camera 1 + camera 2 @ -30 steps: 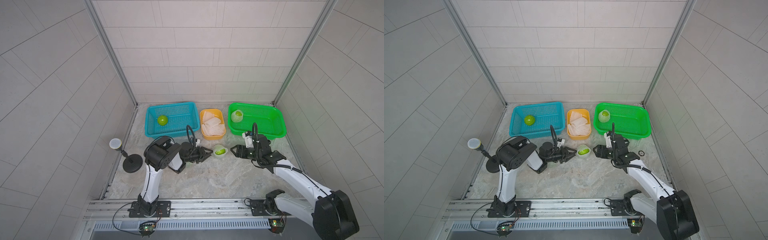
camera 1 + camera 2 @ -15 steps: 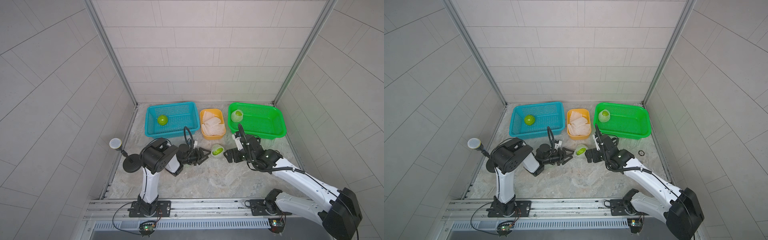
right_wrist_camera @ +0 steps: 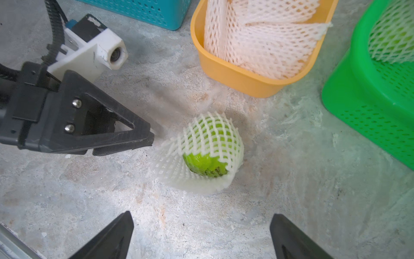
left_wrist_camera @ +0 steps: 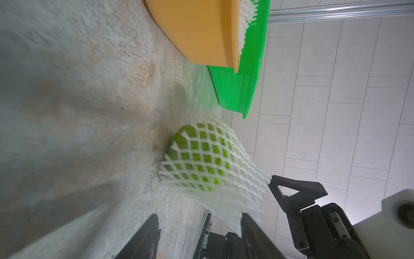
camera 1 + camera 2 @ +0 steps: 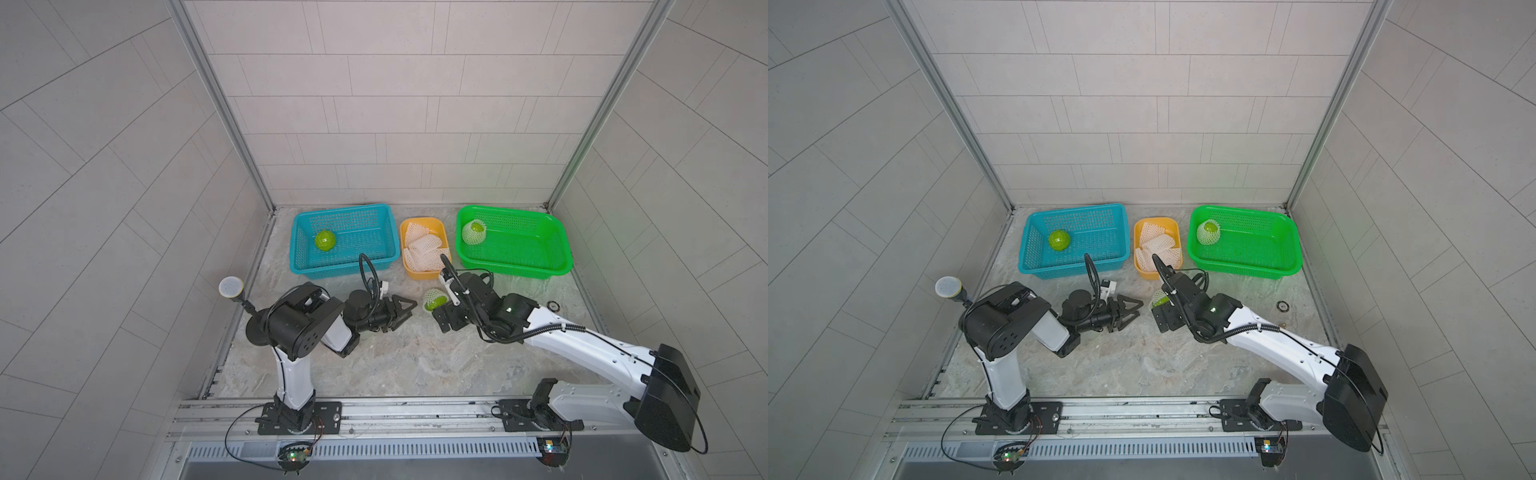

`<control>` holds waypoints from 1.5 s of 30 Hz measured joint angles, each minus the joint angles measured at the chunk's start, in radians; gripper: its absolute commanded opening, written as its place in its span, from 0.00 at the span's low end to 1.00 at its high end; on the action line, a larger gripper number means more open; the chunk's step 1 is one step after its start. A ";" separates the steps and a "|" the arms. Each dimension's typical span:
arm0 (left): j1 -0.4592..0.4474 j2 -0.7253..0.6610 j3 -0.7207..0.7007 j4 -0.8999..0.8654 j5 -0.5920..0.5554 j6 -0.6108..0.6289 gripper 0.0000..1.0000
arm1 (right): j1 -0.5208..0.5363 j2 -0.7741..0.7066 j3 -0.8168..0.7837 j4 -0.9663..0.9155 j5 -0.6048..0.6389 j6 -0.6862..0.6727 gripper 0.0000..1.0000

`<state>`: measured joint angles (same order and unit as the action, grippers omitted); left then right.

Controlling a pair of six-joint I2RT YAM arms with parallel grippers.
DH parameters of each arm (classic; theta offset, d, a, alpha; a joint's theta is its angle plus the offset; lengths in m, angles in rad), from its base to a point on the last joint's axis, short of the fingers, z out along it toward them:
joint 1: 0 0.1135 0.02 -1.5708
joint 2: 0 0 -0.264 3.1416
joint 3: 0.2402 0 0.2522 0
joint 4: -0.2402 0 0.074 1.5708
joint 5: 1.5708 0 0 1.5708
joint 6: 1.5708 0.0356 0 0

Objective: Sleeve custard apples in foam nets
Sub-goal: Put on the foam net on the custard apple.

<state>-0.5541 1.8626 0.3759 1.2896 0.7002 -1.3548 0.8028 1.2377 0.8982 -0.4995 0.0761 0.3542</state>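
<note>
Half-netted custard apple (image 3: 202, 162) on table (image 3: 201, 224), left gripper (image 3: 146, 141) just beside, yellow tub (image 3: 235, 76) holding foam nets (image 3: 257, 33)

Lab test cell: tiled walls (image 5: 374, 104), aluminium frame (image 5: 221, 108), base rail (image 5: 415, 411).

2 arms stretched low toward each other, left gripper (image 5: 409, 311) parted, right gripper (image 3: 201, 217) spread wide
</note>
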 measured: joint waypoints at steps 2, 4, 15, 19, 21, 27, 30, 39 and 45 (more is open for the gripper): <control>0.005 -0.014 -0.009 -0.001 -0.003 -0.002 0.63 | 0.015 0.035 0.020 -0.002 0.018 -0.014 1.00; 0.012 -0.029 -0.017 -0.001 -0.004 -0.003 0.63 | 0.025 0.068 0.035 -0.005 0.031 -0.026 1.00; 0.037 -0.162 -0.042 -0.097 -0.016 0.014 0.66 | 0.039 0.235 0.106 -0.013 0.108 -0.084 1.00; 0.037 -0.274 -0.038 -0.231 -0.024 0.068 0.67 | 0.038 0.290 0.135 -0.012 0.140 -0.086 1.00; 0.042 -0.329 -0.027 -0.316 -0.028 0.103 0.68 | 0.032 0.318 0.151 -0.007 0.146 -0.087 1.00; 0.053 -0.390 -0.003 -0.472 -0.032 0.174 0.67 | 0.007 0.394 0.187 0.002 0.144 -0.088 0.97; 0.060 -0.387 -0.003 -0.507 -0.031 0.180 0.67 | -0.006 0.418 0.190 0.005 0.142 -0.088 0.95; 0.071 -0.364 -0.003 -0.510 -0.026 0.177 0.67 | -0.018 0.446 0.190 0.021 0.124 -0.097 0.98; 0.071 -0.319 -0.006 -0.470 -0.021 0.159 0.67 | -0.018 0.446 0.190 0.025 0.113 -0.106 0.96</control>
<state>-0.4835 1.5440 0.3698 0.8192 0.6788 -1.1957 0.7853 1.6833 1.0885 -0.4744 0.1894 0.2485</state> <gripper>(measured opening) 0.667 0.968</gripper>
